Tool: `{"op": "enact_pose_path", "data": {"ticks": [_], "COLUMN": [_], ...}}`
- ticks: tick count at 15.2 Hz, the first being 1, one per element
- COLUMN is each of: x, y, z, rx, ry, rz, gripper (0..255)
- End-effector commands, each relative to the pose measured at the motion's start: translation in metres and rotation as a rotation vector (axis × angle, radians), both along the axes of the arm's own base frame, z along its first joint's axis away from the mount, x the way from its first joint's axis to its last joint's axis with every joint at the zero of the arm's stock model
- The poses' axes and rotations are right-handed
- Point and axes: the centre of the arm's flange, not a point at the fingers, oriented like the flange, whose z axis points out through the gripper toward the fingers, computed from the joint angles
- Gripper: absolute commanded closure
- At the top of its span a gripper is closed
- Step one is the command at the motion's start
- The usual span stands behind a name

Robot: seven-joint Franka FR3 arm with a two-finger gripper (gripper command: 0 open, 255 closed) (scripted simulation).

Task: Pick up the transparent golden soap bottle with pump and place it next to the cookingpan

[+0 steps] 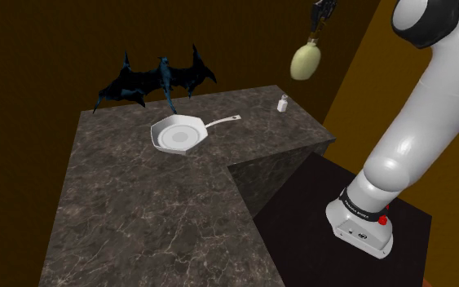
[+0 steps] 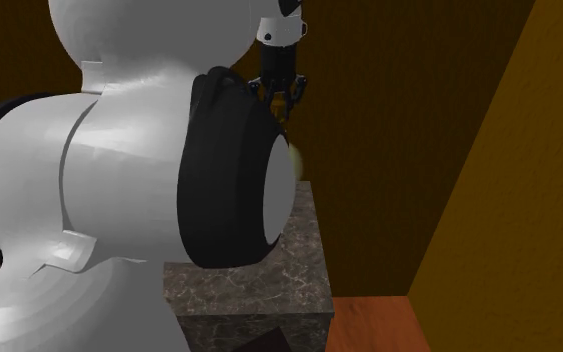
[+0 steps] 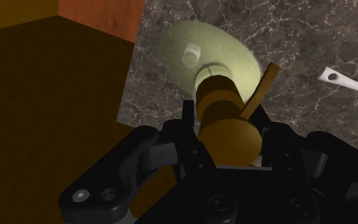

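The soap bottle (image 1: 306, 61) is pale yellow with a golden-brown pump. It hangs high in the air above the far right corner of the dark marble counter (image 1: 138, 212). My gripper (image 1: 320, 23) is shut on its pump top from above. In the wrist view the black fingers (image 3: 188, 119) clasp the brown pump head (image 3: 229, 137), and the bottle body (image 3: 225, 54) hangs below it. The white cooking pan (image 1: 178, 134) lies on the counter to the shoulder view's left of the bottle, its handle (image 1: 226, 121) pointing toward the bottle's side. In the second exterior view the gripper (image 2: 281, 103) points down behind my arm.
A small white shaker (image 1: 283, 103) stands on the counter near the far right corner, almost under the bottle. A dark winged figure (image 1: 156, 80) stands behind the pan. The counter is L-shaped with a cut-out by the stand (image 1: 366, 232). Brown walls enclose the corner.
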Motion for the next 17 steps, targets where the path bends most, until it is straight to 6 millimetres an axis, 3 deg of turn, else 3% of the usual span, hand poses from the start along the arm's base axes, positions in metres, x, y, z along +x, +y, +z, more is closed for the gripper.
{"op": "enact_pose_path", "data": {"ticks": [1,17], "x": [0.001,0.001], "y": [0.000,0.000], "z": [0.011,0.096], "rx": [0.000,0.000], "ry": [0.000,0.000], "rz": [0.000,0.000], "gripper": [255,255]}}
